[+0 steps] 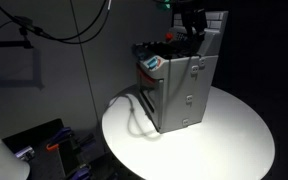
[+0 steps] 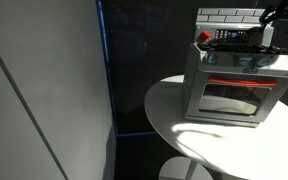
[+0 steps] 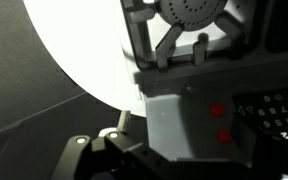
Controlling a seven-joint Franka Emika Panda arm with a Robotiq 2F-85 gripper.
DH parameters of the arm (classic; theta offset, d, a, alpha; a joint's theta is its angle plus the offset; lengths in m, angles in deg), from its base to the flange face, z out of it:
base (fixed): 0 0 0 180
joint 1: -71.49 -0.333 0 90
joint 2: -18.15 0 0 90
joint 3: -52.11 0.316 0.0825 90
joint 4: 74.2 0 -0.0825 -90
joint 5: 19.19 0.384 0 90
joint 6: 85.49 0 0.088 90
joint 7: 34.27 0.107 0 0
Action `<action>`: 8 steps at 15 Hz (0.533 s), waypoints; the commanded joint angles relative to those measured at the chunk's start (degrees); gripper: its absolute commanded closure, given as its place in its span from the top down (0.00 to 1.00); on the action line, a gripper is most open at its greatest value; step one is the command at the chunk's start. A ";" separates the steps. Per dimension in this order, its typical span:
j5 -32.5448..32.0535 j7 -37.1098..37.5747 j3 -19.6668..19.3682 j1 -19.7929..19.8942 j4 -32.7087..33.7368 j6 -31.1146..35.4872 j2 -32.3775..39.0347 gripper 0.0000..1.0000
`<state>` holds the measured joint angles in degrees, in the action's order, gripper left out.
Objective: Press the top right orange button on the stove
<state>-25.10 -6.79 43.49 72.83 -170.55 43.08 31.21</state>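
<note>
The grey toy stove [image 1: 184, 90] stands on a round white table [image 1: 234, 140]; it also shows from the oven-door side [image 2: 232, 88]. My gripper [image 1: 191, 28] hovers just over the stove's back top, near the white tiled panel [image 2: 229, 14], and shows at the frame edge in an exterior view [image 2: 276, 20]. In the wrist view two orange-red buttons [image 3: 217, 110] glow on the dark stove top, just beyond my dark fingers [image 3: 144, 160], which look open and empty. I cannot tell which one is the top right orange button.
A red knob [image 2: 204, 36] sits at a back corner of the stove top. Cables hang behind the table [image 1: 74, 30]. Dark equipment lies on the floor [image 1: 44, 145]. A blue-edged wall panel [image 2: 102, 70] stands beside the table.
</note>
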 commanded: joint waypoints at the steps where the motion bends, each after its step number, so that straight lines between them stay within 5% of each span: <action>1: 2.41 -3.91 1.02 0.96 -2.19 -4.66 -3.66 1.00; 8: 6.01 -13.14 2.25 1.40 -5.86 -12.85 -8.92 1.00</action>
<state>-21.38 -15.21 44.49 73.06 -173.66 33.30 26.16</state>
